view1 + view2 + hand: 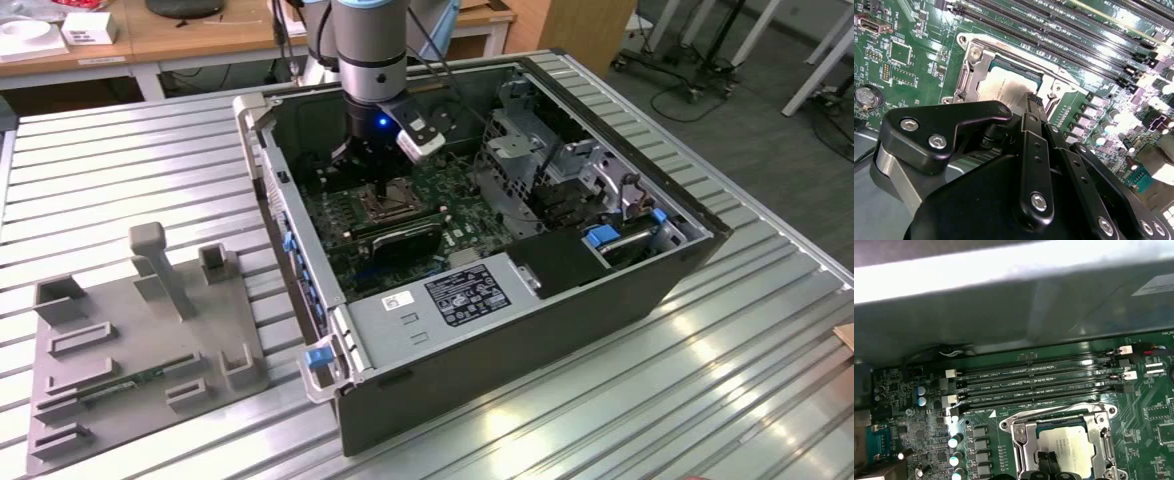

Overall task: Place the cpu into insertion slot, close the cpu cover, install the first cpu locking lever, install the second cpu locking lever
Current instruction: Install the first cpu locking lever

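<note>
Although the cpu (1071, 445) already sits in the insertion slot (395, 212), the securing work around it is judged unfinished. In both wrist views the pale chip lies flat and square in the socket. The cpu cover (1024, 440) appears to rest down over the chip's edges as a silvery frame.

**Step in hand.** The placing step reads as done. The work stands at the cover-and-lever stage. A thin wire lever (1054, 415) runs along the socket side nearest the memory slots (1044, 385). Whether it is latched cannot be told.

**End effector.** The gripper (1034, 98) stands directly over the chip with its black fingers drawn together, and nothing is held between them. The tips are at or just above the chip's surface — contact cannot be confirmed.

**What further motion calls for.** As a judgement, any push here must be light and straight, since the tips are above the chip itself and the slots are close by.

**Containers.**
- The computer case (534, 330) lies open and holds the green motherboard (454, 225), with the socket toward eleven o'clock of the case in the exterior view.
- A grey fixture plate (120, 350) lies well apart, at about eight o'clock from the case — one recess holds a narrow green strip (127, 384).
</note>
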